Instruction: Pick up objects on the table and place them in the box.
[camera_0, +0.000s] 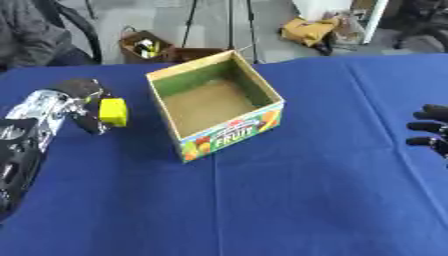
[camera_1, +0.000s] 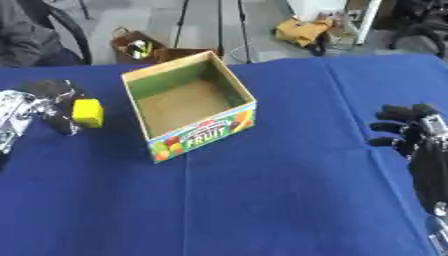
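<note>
A yellow block (camera_0: 113, 111) is pinched in my left hand (camera_0: 83, 97), held over the blue table just left of the box. The open cardboard fruit box (camera_0: 229, 131) stands in the middle of the table, tilted askew, and its brown floor shows nothing inside. My right hand (camera_1: 407, 127) hovers over the right edge of the table with its fingers spread, holding nothing.
The blue tablecloth (camera_0: 262, 200) covers the whole table. Beyond the far edge are a brown basket (camera_0: 144, 46), tripod legs, a yellow bag (camera_0: 308, 30) and a seated person at the upper left.
</note>
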